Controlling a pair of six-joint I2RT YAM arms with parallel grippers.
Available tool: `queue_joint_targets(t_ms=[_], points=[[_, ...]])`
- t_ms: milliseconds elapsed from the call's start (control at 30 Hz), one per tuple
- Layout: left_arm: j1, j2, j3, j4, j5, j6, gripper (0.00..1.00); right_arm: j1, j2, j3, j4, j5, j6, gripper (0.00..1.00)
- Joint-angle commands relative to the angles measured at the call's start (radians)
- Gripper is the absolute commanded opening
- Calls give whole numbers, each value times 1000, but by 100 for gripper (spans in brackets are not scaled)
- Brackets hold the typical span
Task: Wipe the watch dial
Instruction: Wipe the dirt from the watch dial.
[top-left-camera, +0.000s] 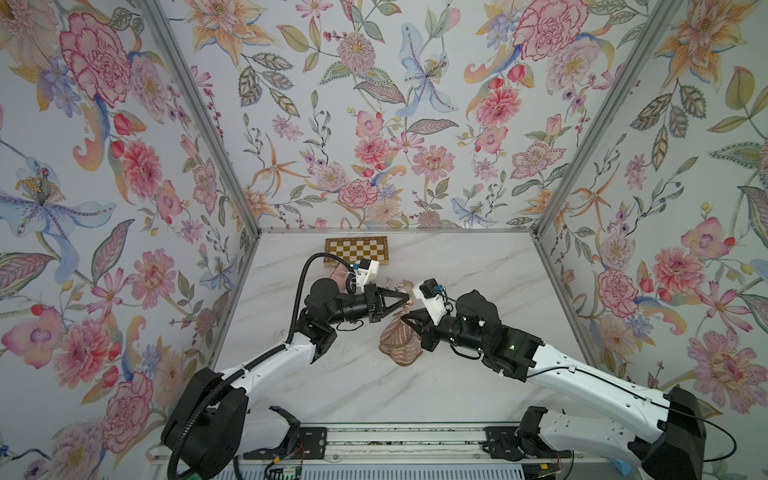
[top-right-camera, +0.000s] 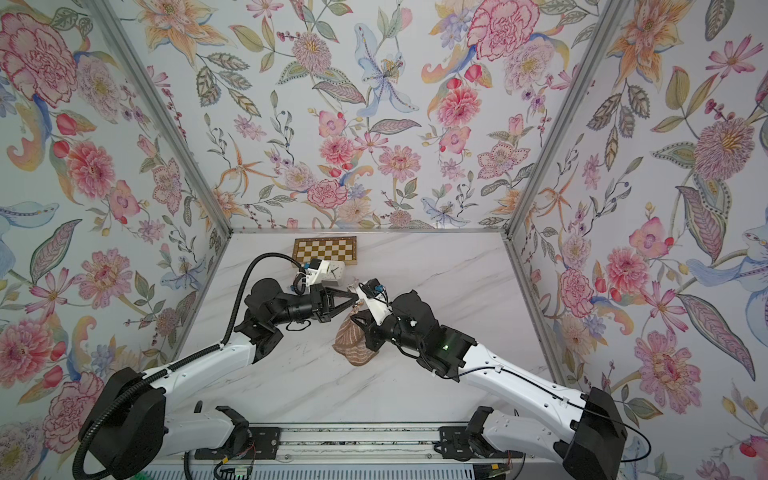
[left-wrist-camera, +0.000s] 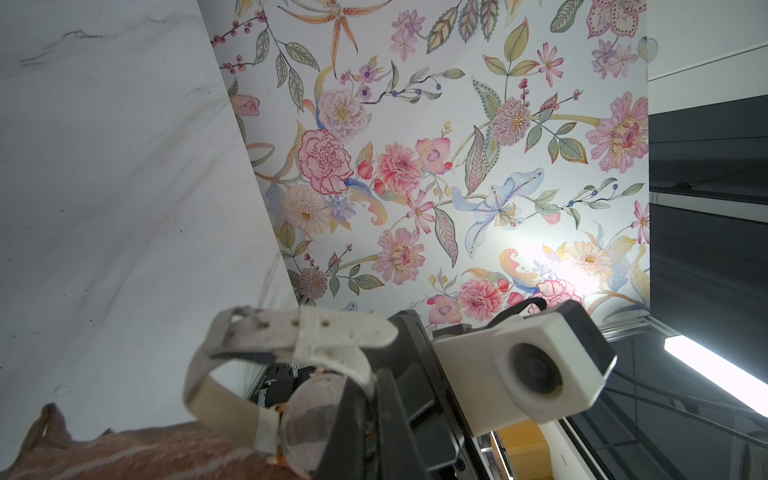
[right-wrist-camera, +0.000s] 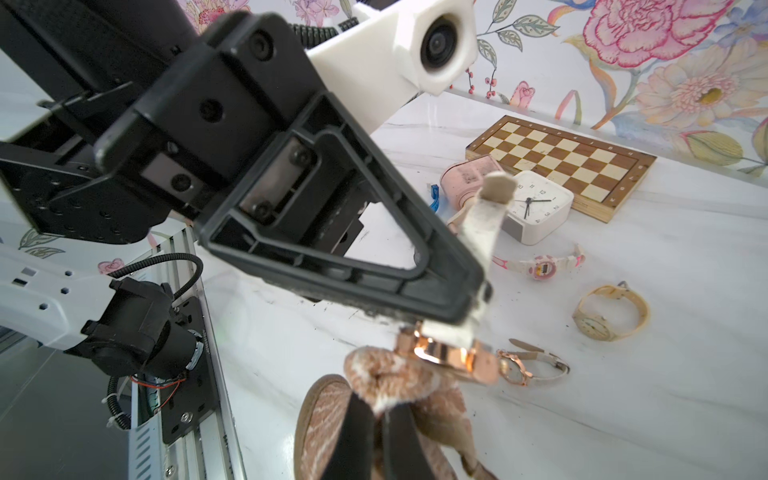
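Wiping step: left tool (right-wrist-camera: 469, 309) grips the rose-gold watch (right-wrist-camera: 451, 358) by its strap; right tool (right-wrist-camera: 376, 415) pinches the striped cloth (right-wrist-camera: 386, 374) at the dial (left-wrist-camera: 309, 422). Next, rub gently across.

My left gripper (left-wrist-camera: 374, 419) holds the watch (right-wrist-camera: 446, 359): from right wrist, case edge-on, dial hidden. Left wrist: crystal (left-wrist-camera: 309, 419) blurred, markings unreadable. Frame edge cuts off the cloth (right-wrist-camera: 386, 382). Top views: watch too small.

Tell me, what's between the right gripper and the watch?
The brown striped cloth. The right gripper pinches it, and its bunched end touches the watch at its gold case. The right wrist view shows this.
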Motion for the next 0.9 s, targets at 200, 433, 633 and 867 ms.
queue_joint_targets(t_ms=[200, 433, 633, 867], points=[[-9, -22, -9, 4, 28, 2, 0, -61, -40, -17, 17, 20, -15, 0], [-9, -24, -8, 2, 27, 2, 0, -35, -9, 19, 24, -1, -7, 0], [-8, -27, -7, -10, 26, 8, 0, -7, 13, 26, 31, 11, -15, 0], [-9, -30, -1, -14, 30, 9, 0, -55, -14, -3, 22, 13, -26, 0]])
